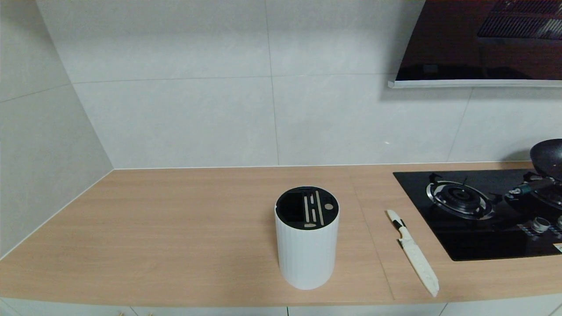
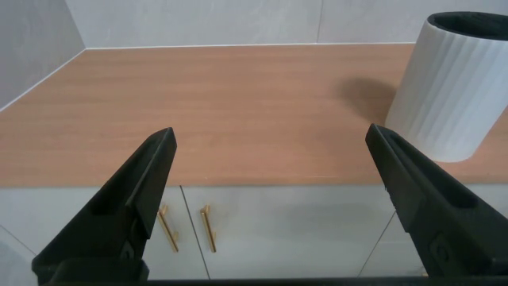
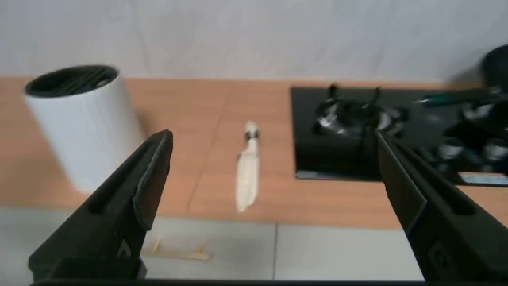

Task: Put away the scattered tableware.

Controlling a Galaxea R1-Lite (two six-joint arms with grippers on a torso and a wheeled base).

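Observation:
A white ribbed cylindrical holder (image 1: 307, 239) with a black slotted top stands upright near the front of the wooden counter (image 1: 175, 228). A white knife (image 1: 412, 251) with a black band on its handle lies flat to the holder's right, blade toward the counter's front edge. My left gripper (image 2: 270, 151) is open, held off the counter's front edge, with the holder (image 2: 456, 83) ahead to one side. My right gripper (image 3: 274, 155) is open too, back from the counter edge, with the knife (image 3: 248, 167) straight ahead between its fingers and the holder (image 3: 83, 123) beside it.
A black gas hob (image 1: 478, 210) with burners is set into the counter at the right, a dark pan (image 1: 546, 156) on its far burner. A range hood (image 1: 478, 44) hangs above. Tiled walls close the back and left. Cabinet doors with gold handles (image 2: 206, 230) sit below the counter.

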